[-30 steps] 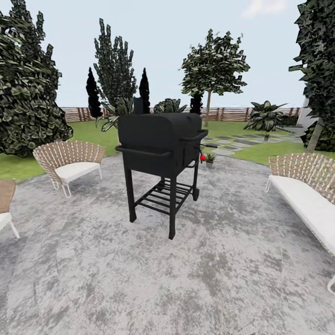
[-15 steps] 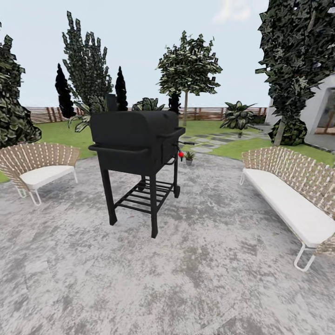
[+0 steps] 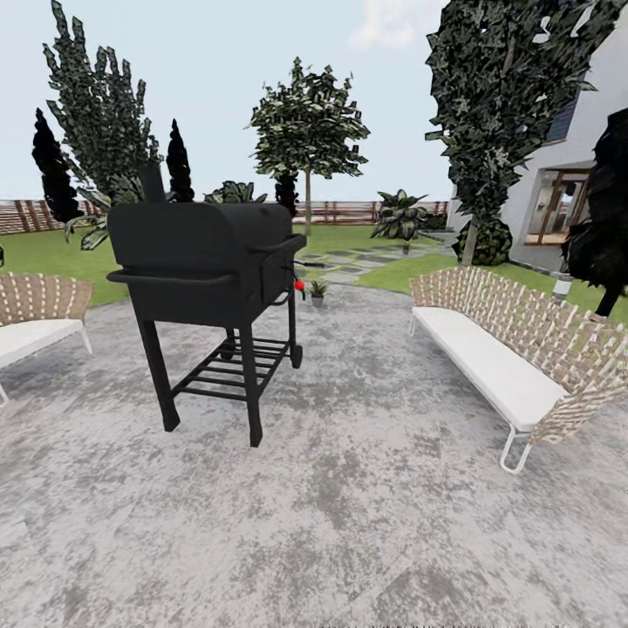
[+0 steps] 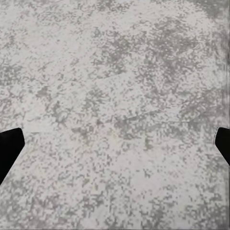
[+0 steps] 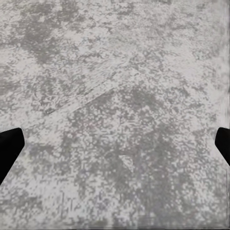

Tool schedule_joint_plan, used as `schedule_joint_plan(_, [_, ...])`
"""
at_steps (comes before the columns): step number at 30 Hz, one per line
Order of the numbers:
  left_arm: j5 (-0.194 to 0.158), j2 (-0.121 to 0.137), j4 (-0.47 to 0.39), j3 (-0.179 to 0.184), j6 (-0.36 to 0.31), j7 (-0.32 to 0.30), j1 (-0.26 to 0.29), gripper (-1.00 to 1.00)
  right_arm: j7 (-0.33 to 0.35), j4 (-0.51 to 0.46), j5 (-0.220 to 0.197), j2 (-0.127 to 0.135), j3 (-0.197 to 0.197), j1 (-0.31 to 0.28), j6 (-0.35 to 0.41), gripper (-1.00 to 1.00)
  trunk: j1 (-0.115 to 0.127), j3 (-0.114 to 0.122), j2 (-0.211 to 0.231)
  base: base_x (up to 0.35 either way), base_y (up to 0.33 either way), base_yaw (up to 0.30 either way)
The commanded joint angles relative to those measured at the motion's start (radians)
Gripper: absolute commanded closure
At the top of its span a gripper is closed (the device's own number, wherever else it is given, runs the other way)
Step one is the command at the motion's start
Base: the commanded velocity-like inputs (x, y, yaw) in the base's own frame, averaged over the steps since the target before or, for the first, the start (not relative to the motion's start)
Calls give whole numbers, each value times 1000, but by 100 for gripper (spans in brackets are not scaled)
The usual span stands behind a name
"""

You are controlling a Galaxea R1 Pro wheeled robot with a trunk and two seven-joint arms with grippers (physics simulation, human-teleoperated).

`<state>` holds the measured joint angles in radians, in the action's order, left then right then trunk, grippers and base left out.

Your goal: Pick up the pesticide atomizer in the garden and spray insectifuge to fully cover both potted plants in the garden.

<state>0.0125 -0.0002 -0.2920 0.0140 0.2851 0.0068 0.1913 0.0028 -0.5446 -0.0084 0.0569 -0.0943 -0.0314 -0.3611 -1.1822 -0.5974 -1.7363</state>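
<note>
On the garden's grey paved circle (image 3: 366,488) stands a black grill. By its side shelf a tiny dark thing with a red tip, seemingly the pesticide atomizer (image 3: 299,284), shows. Just past it, at the paving's far edge, sits one small potted plant (image 3: 317,290) with green leaves; I cannot make out any specks on them from here. My left gripper (image 4: 115,148) is open over bare paving, its dark fingertips (image 4: 9,148) wide apart. Over the same mottled ground, my right gripper (image 5: 115,151) is open too and holds nothing.
The black grill (image 3: 214,279) stands left of centre. A long wicker bench (image 3: 497,349) lines the right, a wicker chair (image 3: 30,318) the left. Stepping stones (image 3: 349,260) lead over lawn toward a wooden fence (image 3: 349,211); a house (image 3: 567,174) stands at far right.
The whole head view has swung to the right: grill, chair and trees have slid left in the picture, and the bench and the house have come further into view.
</note>
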Motion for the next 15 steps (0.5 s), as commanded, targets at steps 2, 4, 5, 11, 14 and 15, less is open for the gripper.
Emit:
schedule_joint_plan(2, [1,0,1,1,3,0,0,-100,0,1,-1,0,-1,-1,-3,-100,-8,-7,-15,0,0,-300])
schedule_joint_plan(4, [1,0,1,1,3,0,0,-100,0,1,-1,0,-1,-1,-3,-100,-15,-14,-29,0,0,-300])
schedule_joint_plan(5, [1,0,1,1,3,0,0,-100,0,2,-1,0,-1,-1,-3,-100,-19,-17,-36,0,0,-300])
schedule_joint_plan(11, [1,0,1,1,3,0,0,-100,0,2,-1,0,-1,-1,-3,-100,-42,-36,-78,0,0,-300])
schedule_joint_plan(14, [1,0,1,1,3,-1,0,-100,0,2,-1,0,-1,-1,-3,-100,-54,-45,-99,0,0,-300])
schedule_joint_plan(15, [1,0,1,1,3,0,0,-100,0,2,-1,0,0,-1,-3,-100,-57,-48,-106,0,0,-300])
